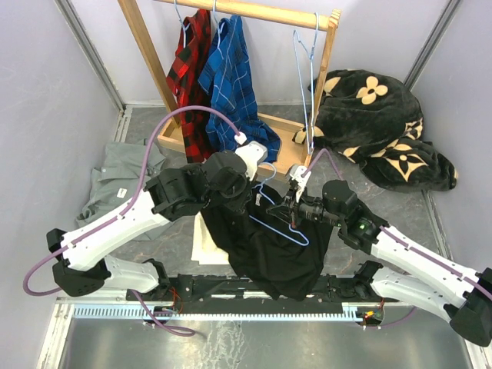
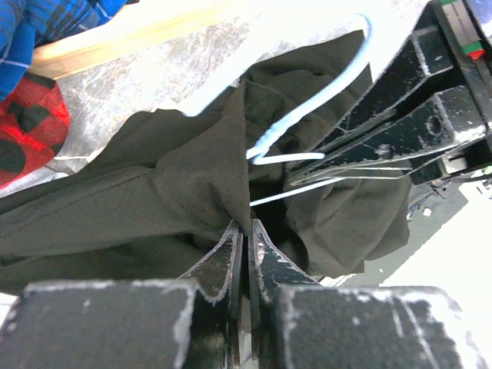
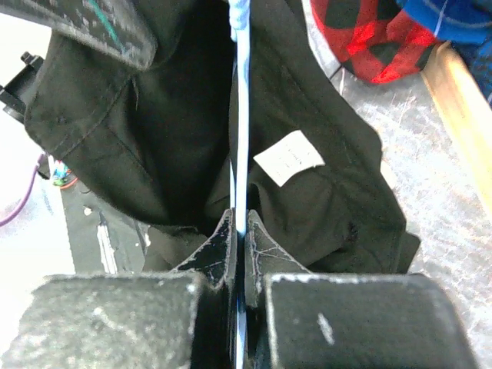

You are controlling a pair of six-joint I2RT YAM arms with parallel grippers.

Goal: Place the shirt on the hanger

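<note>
Pinching shirt (image 2: pixel 177 184) with left tool (image 2: pixel 246 231), hanger (image 3: pixel 241 115) with right tool (image 3: pixel 238 224). Slide hanger slowly inside shirt, toward 10 o'clock.

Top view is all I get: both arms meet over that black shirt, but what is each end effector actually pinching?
Observer: The left end effector is shut on a fold of the shirt.
Operator: And the right one?
Observer: The right end effector is shut on the blue hanger, with black fabric on both sides of the wire.
Operator: Which part of the shirt is that?
Observer: A white label sits right beside the wire, so likely the collar.
</note>
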